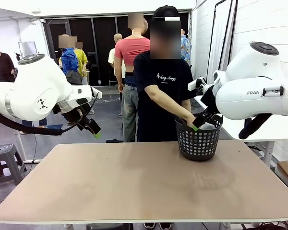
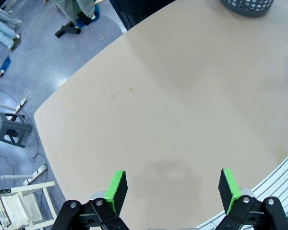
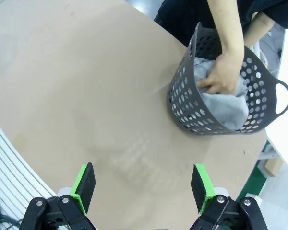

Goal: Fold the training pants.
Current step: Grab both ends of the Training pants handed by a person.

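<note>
The right end effector, black with green pads, hangs above the bare light-brown flat counter, its jaws spread wide with nothing between them. The left end effector hovers likewise, wide apart and empty, over the counter's left part. Farther on, toward the far right edge, stands a dark grey perforated plastic basket. The light grey soft jersey training pants lie bunched inside it, ahead of the right end effector, clear of its fingers and well apart from the left one. A person's hand rests on the cloth from the far side.
</note>
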`<state>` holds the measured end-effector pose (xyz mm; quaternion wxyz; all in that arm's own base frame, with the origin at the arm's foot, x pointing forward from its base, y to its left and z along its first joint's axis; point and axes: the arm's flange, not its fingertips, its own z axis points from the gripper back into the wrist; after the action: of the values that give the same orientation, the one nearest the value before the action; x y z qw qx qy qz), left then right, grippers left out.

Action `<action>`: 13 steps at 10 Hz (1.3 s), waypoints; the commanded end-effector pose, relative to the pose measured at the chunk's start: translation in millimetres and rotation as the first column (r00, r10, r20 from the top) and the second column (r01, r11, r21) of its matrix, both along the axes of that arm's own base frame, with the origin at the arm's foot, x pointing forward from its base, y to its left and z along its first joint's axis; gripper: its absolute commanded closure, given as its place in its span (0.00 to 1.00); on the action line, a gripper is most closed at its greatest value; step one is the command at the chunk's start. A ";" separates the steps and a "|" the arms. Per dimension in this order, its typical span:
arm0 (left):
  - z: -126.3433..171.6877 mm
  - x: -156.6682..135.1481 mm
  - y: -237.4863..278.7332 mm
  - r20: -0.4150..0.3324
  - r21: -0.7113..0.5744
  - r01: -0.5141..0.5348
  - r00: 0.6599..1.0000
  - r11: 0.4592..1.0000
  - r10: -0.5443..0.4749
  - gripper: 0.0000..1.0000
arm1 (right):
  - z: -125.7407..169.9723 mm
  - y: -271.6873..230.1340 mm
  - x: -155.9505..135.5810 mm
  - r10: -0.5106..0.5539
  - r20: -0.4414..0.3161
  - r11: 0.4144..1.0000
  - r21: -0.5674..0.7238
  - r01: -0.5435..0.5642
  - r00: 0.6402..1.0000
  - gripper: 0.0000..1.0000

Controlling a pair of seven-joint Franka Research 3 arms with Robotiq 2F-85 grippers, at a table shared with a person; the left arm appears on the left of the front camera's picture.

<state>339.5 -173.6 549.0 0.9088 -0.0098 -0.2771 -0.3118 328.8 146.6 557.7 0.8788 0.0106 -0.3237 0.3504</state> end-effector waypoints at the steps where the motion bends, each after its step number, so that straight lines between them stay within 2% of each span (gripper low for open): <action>1: -0.8 0.5 -0.1 -0.002 0.000 0.010 1.000 1.000 -0.010 0.00 | -1.0 -0.4 0.1 0.007 -0.004 1.000 0.005 -0.007 1.000 0.00; 13: -0.8 0.5 -0.1 -0.002 0.000 0.010 1.000 1.000 -0.010 0.00 | -1.0 -0.4 0.1 0.007 -0.004 1.000 0.005 -0.007 1.000 0.00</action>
<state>339.5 -173.6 549.0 0.9088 -0.0098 -0.2771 -0.3118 328.8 146.6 557.7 0.8788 0.0106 -0.3238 0.3504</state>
